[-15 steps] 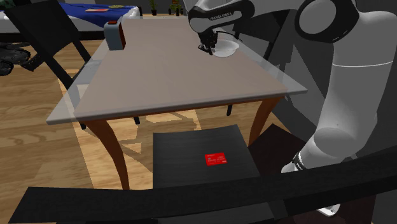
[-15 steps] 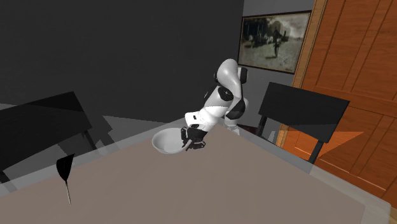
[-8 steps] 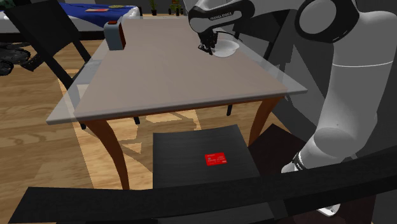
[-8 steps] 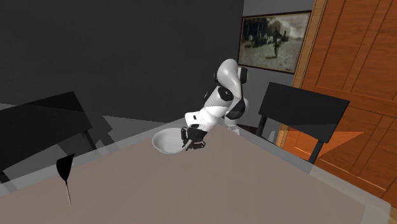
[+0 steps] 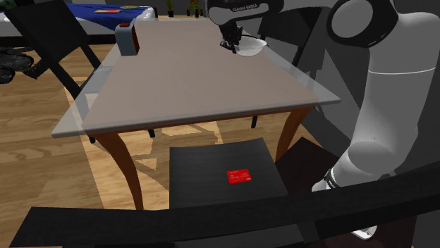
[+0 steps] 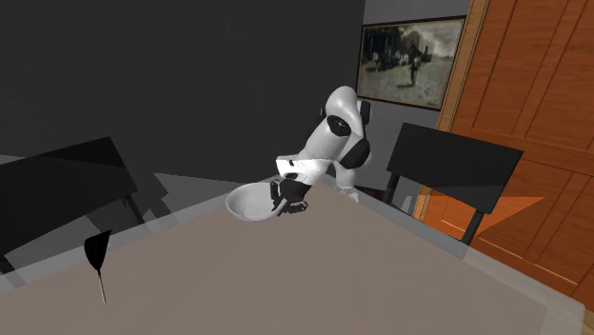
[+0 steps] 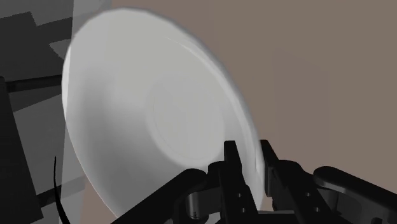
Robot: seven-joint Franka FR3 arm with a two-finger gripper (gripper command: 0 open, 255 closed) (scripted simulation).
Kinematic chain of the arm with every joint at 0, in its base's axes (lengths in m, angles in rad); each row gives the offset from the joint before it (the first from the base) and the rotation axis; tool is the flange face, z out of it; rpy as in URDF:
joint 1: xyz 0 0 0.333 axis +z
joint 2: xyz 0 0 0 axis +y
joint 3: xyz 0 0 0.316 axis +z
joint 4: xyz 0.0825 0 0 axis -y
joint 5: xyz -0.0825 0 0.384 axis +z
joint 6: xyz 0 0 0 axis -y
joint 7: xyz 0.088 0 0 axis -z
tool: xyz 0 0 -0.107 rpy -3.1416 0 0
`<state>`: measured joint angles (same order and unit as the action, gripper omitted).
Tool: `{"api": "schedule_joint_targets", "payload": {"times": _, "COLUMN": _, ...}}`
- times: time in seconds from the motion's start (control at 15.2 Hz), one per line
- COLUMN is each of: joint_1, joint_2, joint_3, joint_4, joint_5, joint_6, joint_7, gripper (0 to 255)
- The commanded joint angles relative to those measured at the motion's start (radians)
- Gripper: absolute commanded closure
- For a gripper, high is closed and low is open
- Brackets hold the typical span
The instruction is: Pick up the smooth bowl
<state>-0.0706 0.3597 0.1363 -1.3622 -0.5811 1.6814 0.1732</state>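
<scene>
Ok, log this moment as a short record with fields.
table: brownish top, curved wooden legs
bowl: white, tilted, by the table's far edge
jaws: shut on the bowl's rim
box: grey with red top, at the far corner on the shoulder view's left, apart from the bowl

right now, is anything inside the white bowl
Nothing lies in the white bowl: its inside is bare and smooth. The fingers clasp its rim, one inside and one outside. The inner one hides a small patch of the inner wall.
</scene>
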Motion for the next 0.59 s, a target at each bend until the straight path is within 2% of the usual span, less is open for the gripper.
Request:
{"api": "schedule_joint_targets", "payload": {"times": 0.0, "joint_1": 0.002, "joint_2": 0.001, "joint_3": 0.000, "joint_4": 0.026, "joint_5": 0.001, "joint_6": -0.022, "joint_7": -0.012, "gripper": 255}}
{"api": "schedule_joint_targets", "payload": {"times": 0.4, "joint_1": 0.011, "joint_2": 0.017, "joint_3": 0.000, "joint_4": 0.126, "joint_5": 0.002, "joint_6": -0.097, "joint_7": -0.051, "gripper": 255}}
{"api": "schedule_joint_targets", "payload": {"times": 0.53, "joint_1": 0.012, "joint_2": 0.017, "joint_3": 0.000, "joint_4": 0.129, "joint_5": 0.002, "joint_6": -0.099, "joint_7": -0.052, "gripper": 255}}
